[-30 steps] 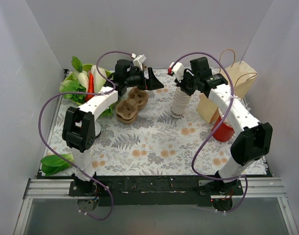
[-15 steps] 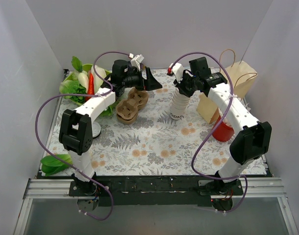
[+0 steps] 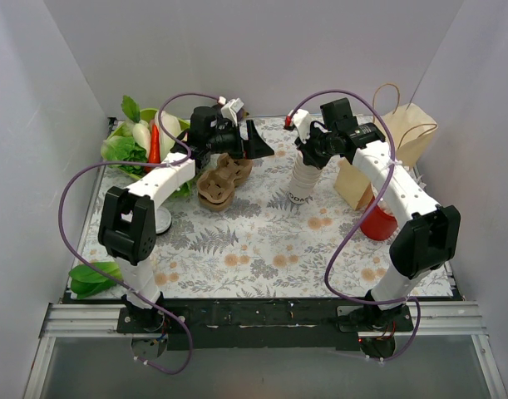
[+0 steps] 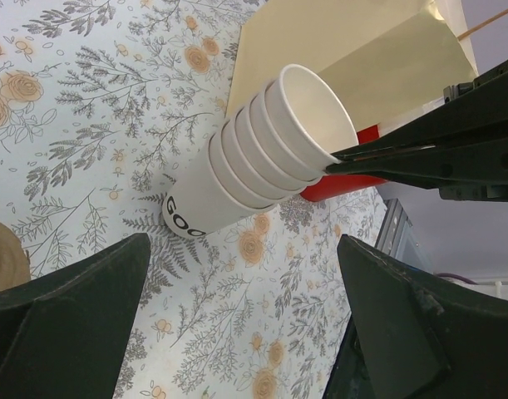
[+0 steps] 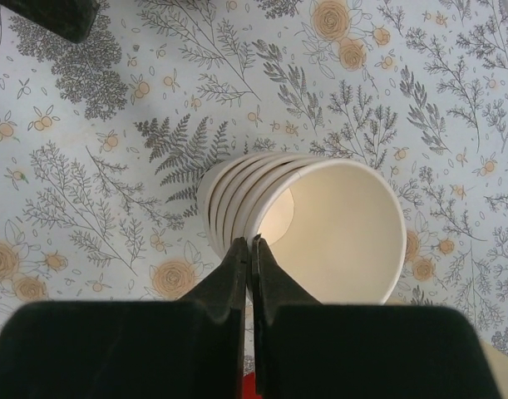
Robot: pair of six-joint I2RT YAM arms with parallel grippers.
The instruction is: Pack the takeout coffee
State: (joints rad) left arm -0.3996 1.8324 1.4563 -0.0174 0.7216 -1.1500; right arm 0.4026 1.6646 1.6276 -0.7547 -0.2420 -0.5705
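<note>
The lidded takeout coffee does not show clearly. A white rounded thing [image 3: 160, 220] sits mostly hidden behind my left arm, and I cannot tell what it is. My right gripper [image 3: 313, 152] is shut on the rim of the top cup of a leaning stack of lidless cream cups [image 3: 302, 179]. The wrist view shows its jaws pinching that rim [image 5: 254, 248], one inside and one outside the top cup [image 5: 337, 229]. My left gripper [image 3: 258, 143] is open and empty, above the mat [image 4: 237, 324] beside a brown cup carrier [image 3: 220, 179].
A kraft paper bag [image 3: 407, 137] stands at the back right, with tan paper [image 3: 352, 179] below it. A red cup [image 3: 378, 220] stands beside my right arm. Vegetables [image 3: 137, 141] lie at the back left and a green leaf [image 3: 91, 278] at the front left.
My left arm has shifted slightly, with its open gripper at about the same height. My right gripper stays shut on the top cup's rim, and the stack has barely moved.
</note>
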